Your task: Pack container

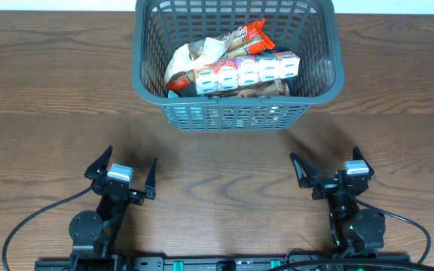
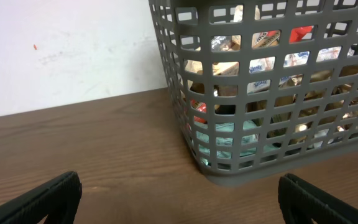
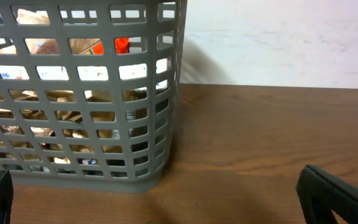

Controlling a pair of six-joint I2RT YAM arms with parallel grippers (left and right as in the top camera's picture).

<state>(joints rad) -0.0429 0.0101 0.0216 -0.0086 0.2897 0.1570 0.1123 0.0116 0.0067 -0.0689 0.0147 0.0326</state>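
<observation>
Grey-blue plastic lattice basket (image 1: 232, 113) looks full (colourful snack packets (image 1: 239, 69)); left hand (image 1: 126, 169) and right hand (image 1: 327, 167) hang released; the items lie below the rim.

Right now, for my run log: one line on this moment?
container: holds snack packs | left gripper: open, empty | right gripper: open, empty

1. Container (image 1: 232, 114): far rim cut off by the overhead view's upper edge; each wrist view crops its top and one side.
2. Snack packets (image 1: 239, 69): print too small to read; lower layers hidden.
3. Left tool (image 2: 179, 185) and right tool (image 3: 156, 180): fingers (image 2: 45, 198) cropped by the lower edges.
</observation>
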